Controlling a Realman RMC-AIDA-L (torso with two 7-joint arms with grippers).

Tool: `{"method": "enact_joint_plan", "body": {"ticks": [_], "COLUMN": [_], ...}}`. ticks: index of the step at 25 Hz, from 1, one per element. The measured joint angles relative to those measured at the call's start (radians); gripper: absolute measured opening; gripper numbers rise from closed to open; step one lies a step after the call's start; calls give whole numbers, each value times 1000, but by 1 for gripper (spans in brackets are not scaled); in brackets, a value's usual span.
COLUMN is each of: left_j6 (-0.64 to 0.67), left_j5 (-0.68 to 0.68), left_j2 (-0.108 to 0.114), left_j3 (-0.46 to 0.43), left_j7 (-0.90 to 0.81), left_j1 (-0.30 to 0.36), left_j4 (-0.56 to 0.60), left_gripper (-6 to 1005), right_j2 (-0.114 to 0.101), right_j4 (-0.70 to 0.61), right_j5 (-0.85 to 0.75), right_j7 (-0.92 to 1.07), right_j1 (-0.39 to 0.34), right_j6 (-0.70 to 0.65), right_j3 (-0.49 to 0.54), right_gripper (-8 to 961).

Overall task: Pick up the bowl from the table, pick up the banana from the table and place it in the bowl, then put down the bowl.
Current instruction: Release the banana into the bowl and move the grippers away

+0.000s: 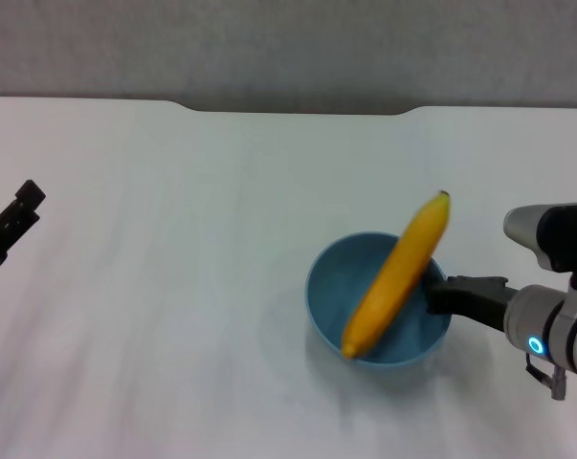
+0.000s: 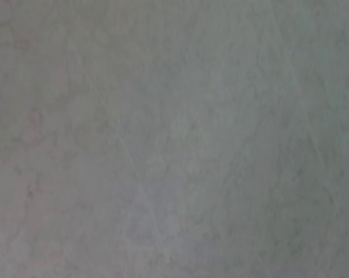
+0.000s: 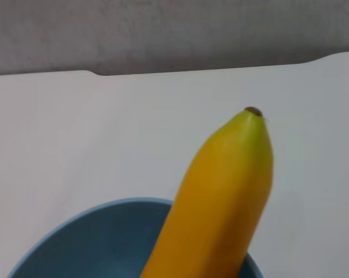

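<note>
- The bowl (image 1: 379,306) is right of the centre of the table (image 1: 173,287); the banana (image 1: 395,277) lies slanted across it, its dark tip past the far rim.
- The right gripper (image 1: 439,295) is at the bowl's right rim, fingers clamped on it.
- The left gripper (image 1: 11,222) is far away at the table's left edge; its fingers are open.

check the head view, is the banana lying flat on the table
No, the banana lies slanted in the bowl, its stem end sticking out over the rim.
</note>
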Motion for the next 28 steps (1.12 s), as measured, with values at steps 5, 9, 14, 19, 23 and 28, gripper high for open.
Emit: {"method": "enact_joint_plan", "body": {"ticks": [5,9,14,19,23,28], "left_j6": [0,0,0,0,0,-2], "left_j5": [0,0,-1,-2,-2,-2], "left_j2": [0,0,0,0,0,0], "left_j3": [0,0,-1,-1,-1,-2], "left_j7": [0,1,1,1,2,2], "left_j1": [0,-3,-3,-1,3,6], "left_j4": [6,11,11,11,11,10], "left_gripper": [908,908,908,908,908,908], "right_j2": [2,2,3,2,-1,-3], "right_j4": [44,58,73,52,-5,-101], "right_j5": [5,6,18,44,35,31], "right_j7": [-1,3,7,6,-6,-71], "right_j1": [15,19,30,24,-1,-58], "right_j6": [-6,-8,-9,-16,-9,0], "right_j3": [-1,0,2,6,7,14], "right_gripper": [41,41,41,106,253,492]}}
